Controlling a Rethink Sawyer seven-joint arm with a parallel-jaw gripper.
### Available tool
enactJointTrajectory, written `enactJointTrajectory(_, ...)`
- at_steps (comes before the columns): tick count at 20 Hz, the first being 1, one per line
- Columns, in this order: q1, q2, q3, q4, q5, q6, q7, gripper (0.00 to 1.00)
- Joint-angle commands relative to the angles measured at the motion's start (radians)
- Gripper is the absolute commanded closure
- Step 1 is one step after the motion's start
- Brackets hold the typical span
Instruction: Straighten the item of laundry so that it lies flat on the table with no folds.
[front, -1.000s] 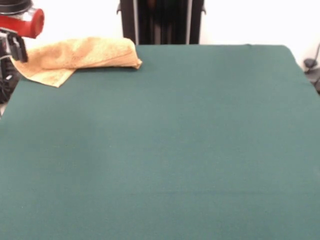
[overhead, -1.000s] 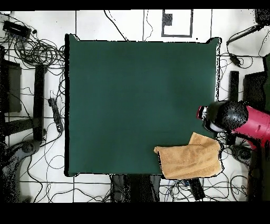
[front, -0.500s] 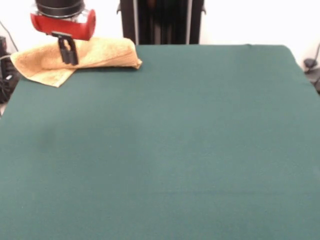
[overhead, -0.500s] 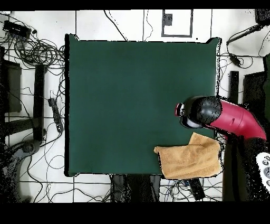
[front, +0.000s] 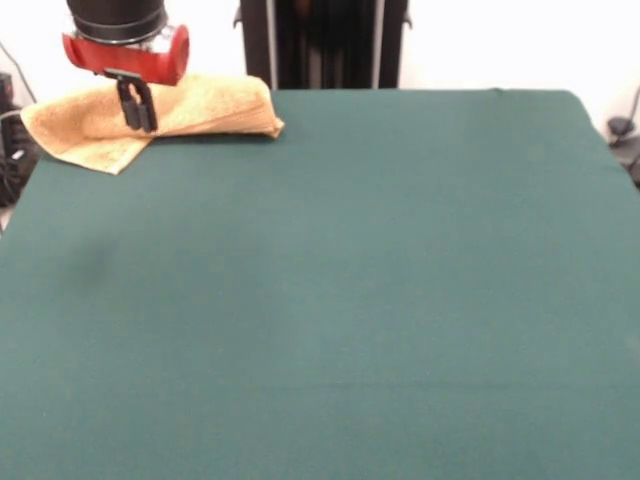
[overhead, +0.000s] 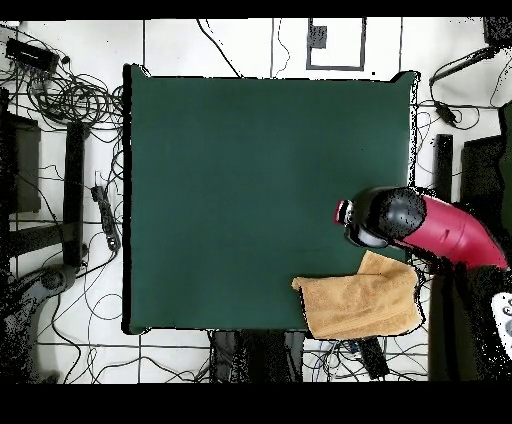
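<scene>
The hand (front: 137, 112) hangs with fingers nearly together, grasping nothing, poised for a pick; just behind and below it the folded towel (front: 190, 108) overhangs the table (front: 340, 300) corner

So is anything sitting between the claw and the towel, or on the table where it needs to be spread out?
Nothing visible. The claw hangs by the folded towel at the table's corner with only air between, and the green cloth shows nothing else on it.

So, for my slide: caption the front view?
Sawyer gripper poised in front of a folded orange-tan towel at the green table's corner.
</scene>
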Motion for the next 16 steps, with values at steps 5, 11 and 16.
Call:
enactJointTrajectory(5, -0.046, 0.132, 0.031, -0.039, -0.009, 0.029, 0.051, 1.0)
enactJointTrajectory(11, -0.046, 0.124, 0.031, -0.036, -0.018, 0.036, 0.052, 1.0)
enactJointTrajectory(16, -0.063, 0.127, 0.038, -0.023, -0.026, 0.035, 0.019, 1.0)
